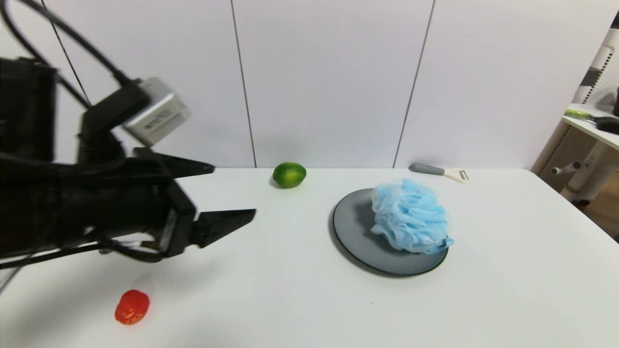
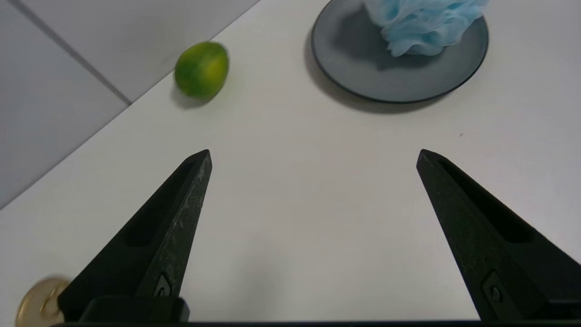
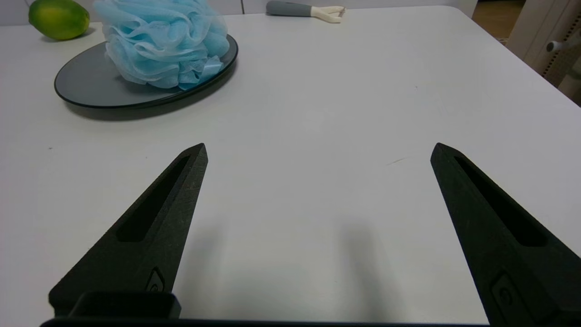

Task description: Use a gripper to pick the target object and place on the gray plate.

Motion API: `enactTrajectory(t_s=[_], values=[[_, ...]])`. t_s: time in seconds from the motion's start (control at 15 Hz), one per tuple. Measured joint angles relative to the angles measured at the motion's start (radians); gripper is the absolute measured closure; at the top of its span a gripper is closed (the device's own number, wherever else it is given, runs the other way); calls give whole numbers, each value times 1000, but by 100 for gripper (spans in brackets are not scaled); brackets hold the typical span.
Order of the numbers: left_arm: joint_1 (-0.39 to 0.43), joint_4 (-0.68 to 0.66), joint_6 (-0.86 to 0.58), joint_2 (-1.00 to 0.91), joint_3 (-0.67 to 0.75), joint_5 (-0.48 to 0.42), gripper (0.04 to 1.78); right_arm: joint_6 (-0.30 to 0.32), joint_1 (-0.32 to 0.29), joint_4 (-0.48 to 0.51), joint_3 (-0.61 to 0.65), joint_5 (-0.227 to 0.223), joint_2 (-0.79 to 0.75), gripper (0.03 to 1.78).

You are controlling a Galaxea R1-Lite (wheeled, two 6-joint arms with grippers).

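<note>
The light-blue mesh pouf (image 1: pixel 411 217) rests on the right half of the gray plate (image 1: pixel 358 227), at the middle right of the white table. My left gripper (image 1: pixel 233 190) hangs above the table's left side, well left of the plate, open and empty. In the left wrist view the left gripper (image 2: pixel 314 153) shows only bare table between its fingers, with the plate (image 2: pixel 363 68) and pouf (image 2: pixel 422 22) beyond. My right gripper (image 3: pixel 318 146) is open and empty over bare table, with the plate (image 3: pixel 86 81) and pouf (image 3: pixel 163 41) farther off. It is outside the head view.
A green lime (image 1: pixel 289 174) lies at the back by the wall, left of the plate. A small red object (image 1: pixel 132 306) lies at the front left. A gray-handled peeler (image 1: pixel 437 170) lies at the back right. A side desk (image 1: pixel 592 123) stands beyond the table's right edge.
</note>
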Motion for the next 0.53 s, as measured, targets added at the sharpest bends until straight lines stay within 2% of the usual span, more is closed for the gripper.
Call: enactTrajectory(t_s=[0.33,0.53], values=[[300,-13,-7,-453,330,2,15,0,0,0,0,0,0,11],[447,-16,-13,-695,477,2,15,0,0,0,0,0,0,11]])
